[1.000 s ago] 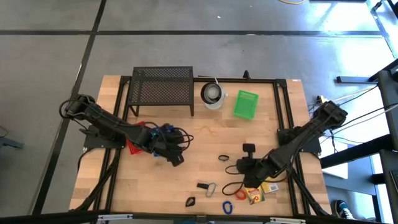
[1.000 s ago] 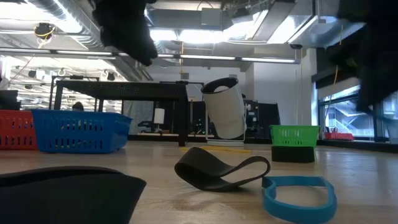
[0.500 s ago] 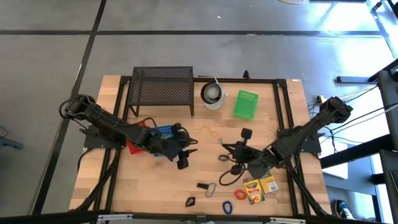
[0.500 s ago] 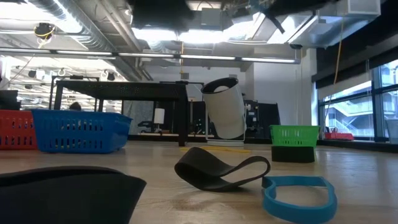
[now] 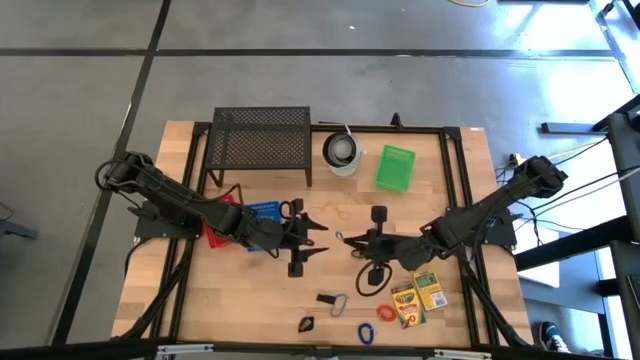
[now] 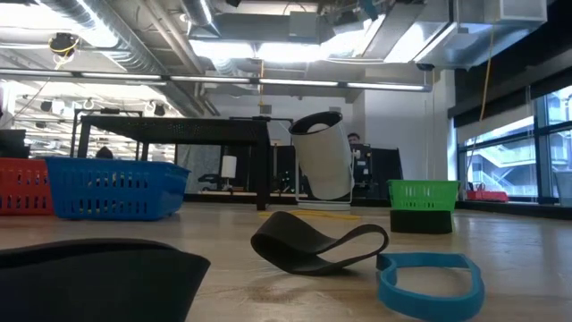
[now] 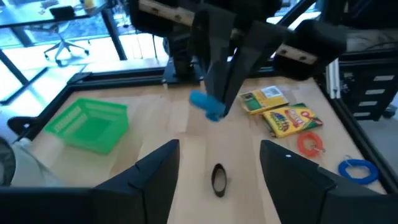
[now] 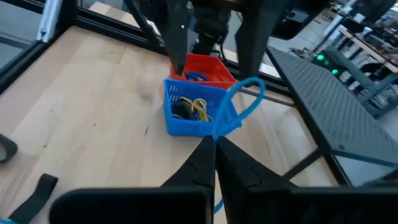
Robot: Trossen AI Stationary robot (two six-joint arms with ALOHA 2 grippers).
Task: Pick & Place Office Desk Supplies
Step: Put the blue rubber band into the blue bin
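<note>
Jaws of the right gripper (image 8: pixel 214 144) are pinched shut on a blue rubber band (image 8: pixel 245 99) above the counter (image 5: pixel 330 215) middle, while the left gripper (image 7: pixel 217 152) faces it with jaws spread wide and empty. Only the right wrist view shows yellow bands inside the blue basket (image 8: pixel 193 112); the low view shows neither gripper, just a black band (image 6: pixel 317 241) and another blue band (image 6: pixel 429 282). Both arms stretch inward, nearly meeting.

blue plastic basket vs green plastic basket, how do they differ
The blue plastic basket holds yellow rubber bands and a black item; the green plastic basket looks empty. The blue one sits against a red basket on the left arm's side; the green stands alone near the white cup. Both are small, open-topped and slotted.
</note>
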